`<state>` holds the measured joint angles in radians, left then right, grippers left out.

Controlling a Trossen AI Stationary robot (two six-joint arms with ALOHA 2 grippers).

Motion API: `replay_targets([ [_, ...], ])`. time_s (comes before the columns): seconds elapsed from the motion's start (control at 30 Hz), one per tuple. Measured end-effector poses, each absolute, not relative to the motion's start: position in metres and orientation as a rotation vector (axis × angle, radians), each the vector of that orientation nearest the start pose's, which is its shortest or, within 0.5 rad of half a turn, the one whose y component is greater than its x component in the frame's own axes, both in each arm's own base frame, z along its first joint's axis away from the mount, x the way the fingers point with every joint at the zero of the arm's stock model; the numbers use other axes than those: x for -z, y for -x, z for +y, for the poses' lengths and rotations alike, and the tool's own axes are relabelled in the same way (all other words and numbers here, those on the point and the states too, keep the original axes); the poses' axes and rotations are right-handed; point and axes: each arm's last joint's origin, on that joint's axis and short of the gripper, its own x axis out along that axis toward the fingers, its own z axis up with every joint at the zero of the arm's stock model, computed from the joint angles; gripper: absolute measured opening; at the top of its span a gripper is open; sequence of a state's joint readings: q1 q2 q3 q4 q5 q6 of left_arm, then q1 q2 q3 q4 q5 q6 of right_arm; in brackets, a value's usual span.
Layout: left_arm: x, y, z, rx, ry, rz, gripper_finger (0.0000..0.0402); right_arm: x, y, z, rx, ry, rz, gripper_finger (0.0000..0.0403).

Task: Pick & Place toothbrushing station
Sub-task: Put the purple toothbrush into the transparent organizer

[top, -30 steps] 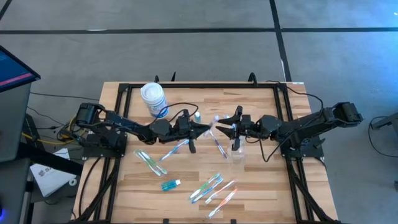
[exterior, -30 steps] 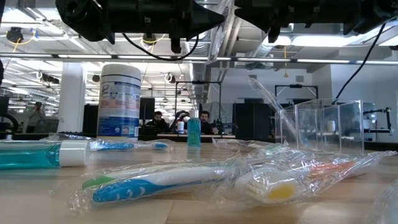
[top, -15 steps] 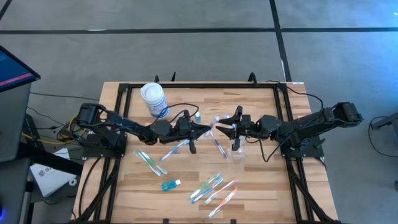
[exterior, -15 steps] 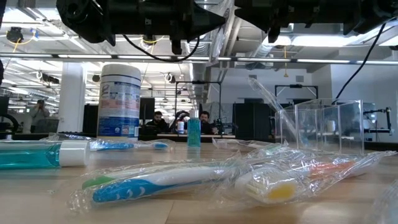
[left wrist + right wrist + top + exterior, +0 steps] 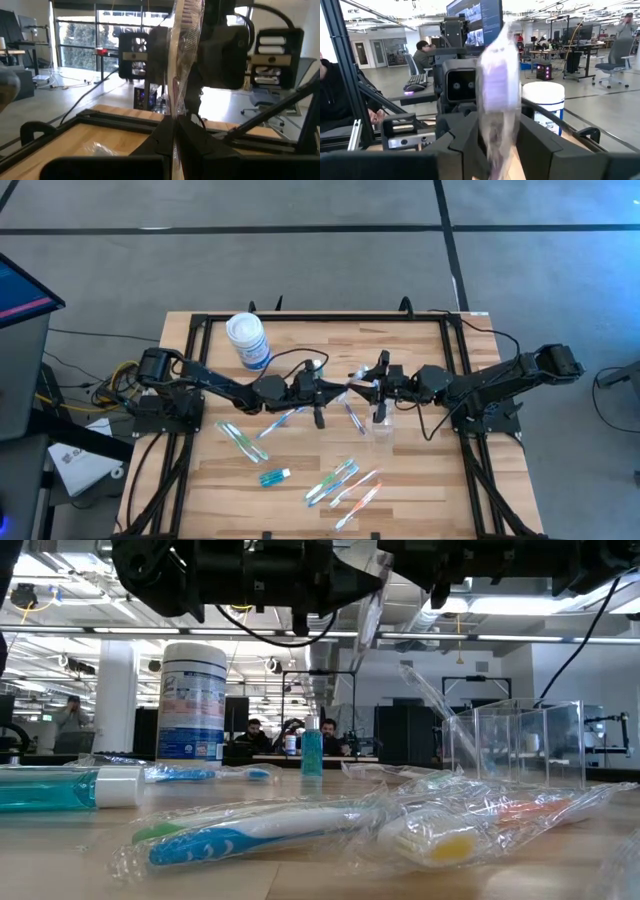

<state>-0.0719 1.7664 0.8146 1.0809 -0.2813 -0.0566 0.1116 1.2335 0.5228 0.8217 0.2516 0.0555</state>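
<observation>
Fingers, high view: the left gripper [image 5: 345, 388] and right gripper [image 5: 362, 387] meet tip to tip above mid-bench, just left of the clear cup [image 5: 381, 428]. A wrapped toothbrush [image 5: 354, 385] spans the two, apparently a handover between arms. Loose toothbrushes [image 5: 343, 481] lie on the bench [image 5: 420, 480] in front of the cup; a teal tube [image 5: 274, 476] lies further left; the white canister [image 5: 247, 340] stands well behind and left.

Low view: both arms hang overhead. The wrapped brush [image 5: 368, 610] dangles upright between them, above and left of the cup [image 5: 515, 745]. Bagged toothbrushes [image 5: 250, 830] fill the foreground. People sit in the room beyond.

Left wrist view: left fingers [image 5: 162, 140] pinched shut partway along the wrapper, the brush [image 5: 181, 45] standing upright for transfer.

Right wrist view: right fingers [image 5: 465, 135] partly apart on either side of the wrapped brush [image 5: 496, 85]; whether they grip it, cannot tell. The canister [image 5: 542, 107] shows behind it.
</observation>
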Motion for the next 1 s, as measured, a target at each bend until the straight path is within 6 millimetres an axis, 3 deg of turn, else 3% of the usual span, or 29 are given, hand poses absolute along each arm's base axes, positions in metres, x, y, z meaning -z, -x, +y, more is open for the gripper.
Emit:
replay_targets([
  [0.27, -0.212, -0.356, -0.018, -0.204, 0.079, -0.136, 0.0005, -0.248, -0.252, 0.021, 0.139, -0.071, -0.107, 0.0014],
  [0.73, -0.211, -0.356, -0.017, -0.210, 0.030, -0.123, 0.0047, -0.247, -0.250, 0.020, 0.124, -0.053, -0.070, 0.0006],
  [1.0, -0.208, -0.337, -0.014, -0.263, 0.004, -0.101, 0.0058, -0.253, -0.235, 0.018, 0.213, -0.023, 0.010, 0.0005],
])
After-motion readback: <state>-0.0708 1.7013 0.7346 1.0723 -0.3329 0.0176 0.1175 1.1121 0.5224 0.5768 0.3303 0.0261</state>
